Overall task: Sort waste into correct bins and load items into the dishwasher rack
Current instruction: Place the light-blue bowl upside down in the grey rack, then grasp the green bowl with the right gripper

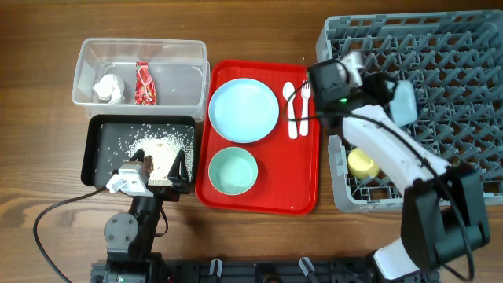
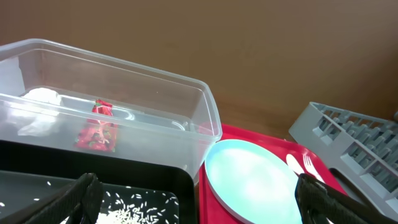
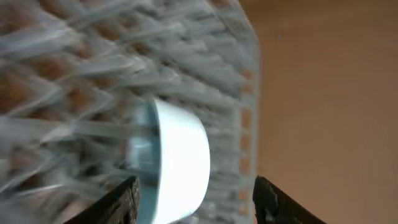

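Note:
The crumpled white napkin (image 1: 108,88) and red snack wrapper (image 1: 145,83) lie in the clear tub (image 1: 141,49); both show in the left wrist view too, napkin (image 2: 38,96) and wrapper (image 2: 99,127). Rice scraps (image 1: 161,148) lie in the black tray (image 1: 98,157). My left gripper (image 1: 163,168) (image 2: 199,205) is open and empty over that tray's front edge. The light blue plate (image 1: 244,110), pale green bowl (image 1: 233,170), white spoon (image 1: 291,110) and fork (image 1: 305,101) sit on the red tray. The light blue bowl (image 1: 403,104) (image 3: 180,165) stands on edge in the grey rack (image 1: 456,47), between the open fingers of my right gripper (image 1: 383,90) (image 3: 194,199). The yellow cup (image 1: 362,163) is in the rack.
The red serving tray (image 1: 302,192) lies between the black tray and the rack. The right arm reaches from the front right across the rack's left side. Bare wooden table lies behind and to the left.

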Controlling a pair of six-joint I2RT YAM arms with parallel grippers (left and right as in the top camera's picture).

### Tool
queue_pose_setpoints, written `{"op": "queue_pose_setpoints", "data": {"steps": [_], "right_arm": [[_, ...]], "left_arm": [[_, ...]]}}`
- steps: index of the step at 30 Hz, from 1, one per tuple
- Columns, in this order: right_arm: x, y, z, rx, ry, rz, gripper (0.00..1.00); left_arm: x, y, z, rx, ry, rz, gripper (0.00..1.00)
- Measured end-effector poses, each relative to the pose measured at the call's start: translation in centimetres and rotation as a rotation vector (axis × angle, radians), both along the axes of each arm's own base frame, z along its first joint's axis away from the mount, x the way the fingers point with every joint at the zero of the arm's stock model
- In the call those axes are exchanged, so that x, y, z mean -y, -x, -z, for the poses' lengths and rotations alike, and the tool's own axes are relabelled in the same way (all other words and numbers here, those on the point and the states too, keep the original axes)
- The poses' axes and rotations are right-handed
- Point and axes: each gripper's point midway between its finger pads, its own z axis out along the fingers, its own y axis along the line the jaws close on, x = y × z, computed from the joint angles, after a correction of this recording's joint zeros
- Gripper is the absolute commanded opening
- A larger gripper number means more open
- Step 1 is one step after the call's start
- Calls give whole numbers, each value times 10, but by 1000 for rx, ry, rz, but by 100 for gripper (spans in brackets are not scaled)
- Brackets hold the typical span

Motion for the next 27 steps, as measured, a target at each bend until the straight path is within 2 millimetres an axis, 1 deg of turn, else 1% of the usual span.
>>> {"op": "queue_pose_setpoints", "data": {"steps": [2,3,4,5,6,7,8,9,10,11,12,13,15,16,17,18,19,21,23,25,27], "right_arm": [[-29,6,0,-71,-123,-75,58],[-46,11,0,-119,-218,-110,55],[-70,17,-1,-171,-350,-146,50],[-89,19,-5,-182,-442,-177,50],[-116,27,-8,-224,-576,-215,50],[-153,40,-13,-278,-756,-266,51],[-181,53,-15,-331,-883,-310,55],[-211,72,-16,-403,-1007,-347,58],[-233,89,-14,-464,-1083,-364,63],[-246,103,-10,-507,-1127,-361,65],[-254,113,-7,-539,-1154,-354,66],[-267,131,5,-584,-1186,-329,66],[-273,145,27,-617,-1192,-253,66],[-270,150,41,-625,-1179,-199,65],[-265,151,61,-621,-1163,-139,61],[-262,150,75,-620,-1151,-111,55],[-264,145,87,-614,-1160,-132,49],[-265,143,101,-625,-1164,-151,47],[-264,145,110,-649,-1145,-159,41],[-263,145,117,-658,-1128,-161,33],[-264,141,124,-647,-1122,-160,32]], "left_arm": [[0,0,0,0,0,0,100],[0,0,0,0,0,0,100],[0,0,0,0,0,0,100],[0,0,0,0,0,0,100],[0,0,0,0,0,0,100],[0,0,0,0,0,0,100],[0,0,0,0,0,0,100],[0,0,0,0,0,0,100],[0,0,0,0,0,0,100],[0,0,0,0,0,0,100],[0,0,0,0,0,0,100],[0,0,0,0,0,0,100],[0,0,0,0,0,0,100],[0,0,0,0,0,0,100],[0,0,0,0,0,0,100],[0,0,0,0,0,0,100],[0,0,0,0,0,0,100],[0,0,0,0,0,0,100],[0,0,0,0,0,0,100],[0,0,0,0,0,0,100],[0,0,0,0,0,0,100]]}}
